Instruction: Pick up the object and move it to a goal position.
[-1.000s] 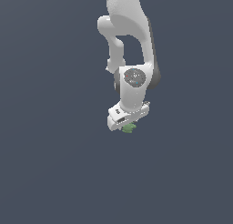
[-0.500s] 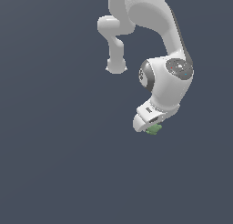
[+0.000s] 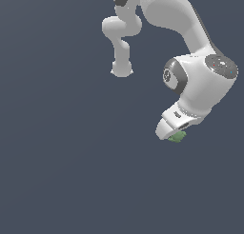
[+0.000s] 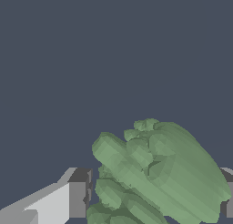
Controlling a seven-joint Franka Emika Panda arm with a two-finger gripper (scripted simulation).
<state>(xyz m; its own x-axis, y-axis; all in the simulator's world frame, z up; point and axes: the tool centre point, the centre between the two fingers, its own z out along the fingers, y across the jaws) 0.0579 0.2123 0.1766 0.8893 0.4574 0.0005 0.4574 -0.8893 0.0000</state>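
The gripper (image 3: 174, 134) is clamped on the green object (image 3: 177, 137), which sits between its two fingers and pokes out just below the white hand in the exterior view; the wrist view shows one grey-tipped finger (image 4: 77, 198) on one side of the object (image 4: 159, 173) and only the edge of the other finger on the far side, with the green mass filling the gap between them. The object is a matte, lumpy thing of irregular shape, built of rounded ridges and knobs that run slantwise, lighter green on the raised faces and darker in the folds, and far smaller than the hand holding it. Compared with half a second ago, the gripper and its load have shifted toward the exterior view's right, and the wrist joint's round grey cap faces up and toward the exterior view's right. The arm (image 3: 190, 33) above is smooth, glossy white with rounded links and dark grey joint rings, bending down from the top of the exterior view. All around is a plain, flat dark blue-grey background (image 3: 57, 171)
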